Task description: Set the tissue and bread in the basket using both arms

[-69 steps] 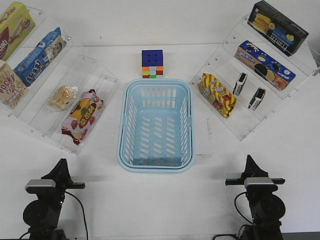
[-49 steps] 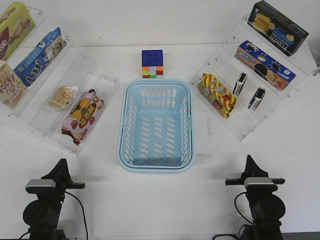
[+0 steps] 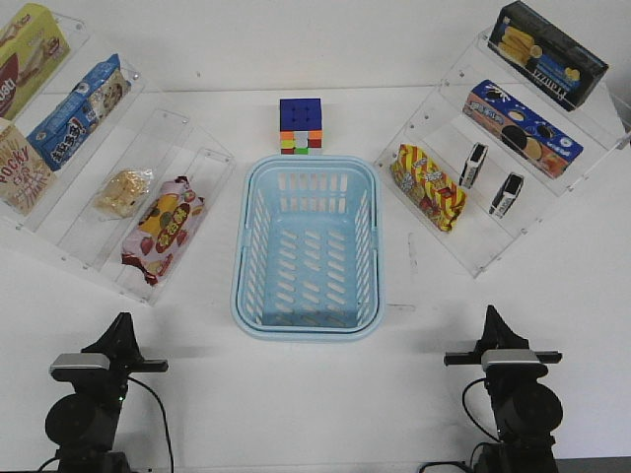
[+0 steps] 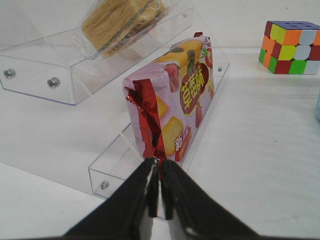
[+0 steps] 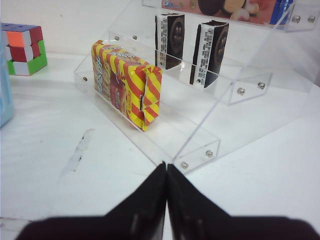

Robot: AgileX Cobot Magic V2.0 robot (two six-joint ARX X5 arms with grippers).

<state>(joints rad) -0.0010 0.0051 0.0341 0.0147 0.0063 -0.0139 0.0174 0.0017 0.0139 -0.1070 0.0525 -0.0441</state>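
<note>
The light blue basket [image 3: 308, 317] sits empty in the middle of the table. The bread [image 3: 122, 191] lies on the left clear shelf; it also shows in the left wrist view [image 4: 120, 22]. Two tissue packs [image 3: 473, 165] [image 3: 507, 195] stand on the right shelf, also in the right wrist view [image 5: 169, 40] [image 5: 210, 52]. My left gripper [image 3: 120, 333] is shut and empty near the front left; in its wrist view [image 4: 160, 172] it points at a pink snack bag. My right gripper [image 3: 491, 323] is shut and empty at the front right, its tips [image 5: 166, 167] before the shelf's edge.
A pink snack bag [image 3: 163, 227] lies below the bread. A red-and-yellow snack bag [image 3: 427, 186] lies left of the tissue packs. A colour cube [image 3: 301, 125] stands behind the basket. Snack boxes [image 3: 77, 110] [image 3: 523, 128] fill the upper tiers of both clear shelves.
</note>
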